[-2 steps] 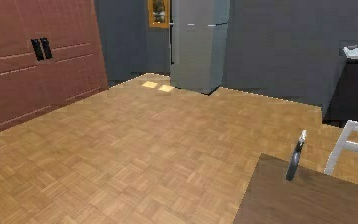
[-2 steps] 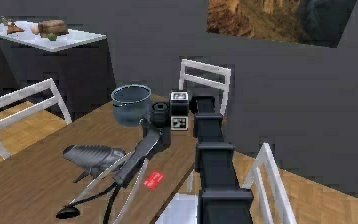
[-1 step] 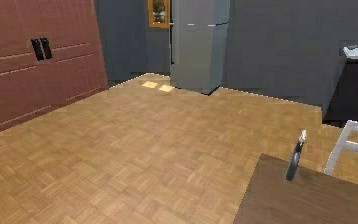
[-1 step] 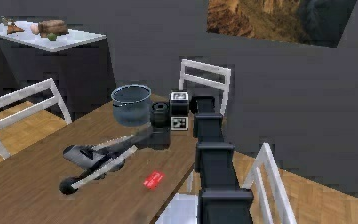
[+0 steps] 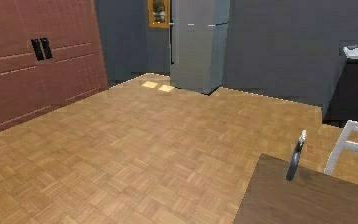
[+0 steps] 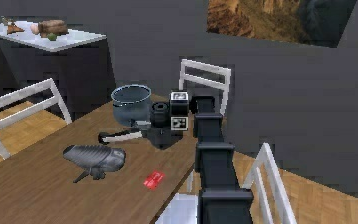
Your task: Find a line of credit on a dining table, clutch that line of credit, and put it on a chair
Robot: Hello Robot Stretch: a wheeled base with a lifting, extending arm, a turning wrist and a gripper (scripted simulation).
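1. Red card [image 6: 153, 180]: I count one. It lies flat on the brown bench [image 6: 47, 190], between the grey elongated object [image 6: 95, 158] and the dark arm bar [image 6: 215, 165]. It touches neither of them.
2. Orientation: the card's long axis runs from lower left to upper right in the arm side view. I cannot tell one end from the other.
3. Hand [image 6: 137, 130]: I count one. It sits farther out over the bench, apart from the card and near the one grey-blue pot [image 6: 132, 97]. Items stand on the bench at its far end, so I cannot tell whether it holds anything.
4. White chairs [image 6: 22, 105]: I count three around the bench in the arm side view. The first is at the left, another chair [image 6: 207, 78] is at the far side, and a third chair [image 6: 269, 185] is at the lower right.
5. Forward view: the bench [image 5: 307, 200] fills the lower right corner and carries one dark upright object [image 5: 296, 155]. One white chair [image 5: 349, 140] stands just beyond it. One grey refrigerator [image 5: 199, 40] stands at the far wall.
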